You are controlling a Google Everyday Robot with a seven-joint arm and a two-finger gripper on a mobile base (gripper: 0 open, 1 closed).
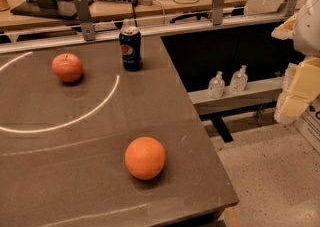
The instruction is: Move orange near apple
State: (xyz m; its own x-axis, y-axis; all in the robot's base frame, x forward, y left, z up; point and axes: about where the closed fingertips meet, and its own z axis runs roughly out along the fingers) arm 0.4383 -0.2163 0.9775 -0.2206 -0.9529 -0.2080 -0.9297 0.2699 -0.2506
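The orange (145, 158) is lying on the near part of the grey surface (165, 106), not far from its right edge, and nothing is touching it. The apple (67, 67) is sitting well apart from it, at the far left. A blue soda can (130, 48) is standing upright near the far edge, to the right of the apple. The hand (300, 83) is hanging off at the right side, beyond the surface and above the floor, well apart from both fruits. Its fingers are wide apart.

I am judging that the step in hand is the reach toward the orange, so nothing of the task is done yet. To do it well, the hand is needing to come over the orange from above, widely apart, and to close around the middle of the fruit. A round smooth peel is slipping easily, and the fruit could be rolling toward the edge nearby. For the carrying, a path to the left is keeping clear of the can. The setting down is asking for gentleness, just beside the apple without pushing it.
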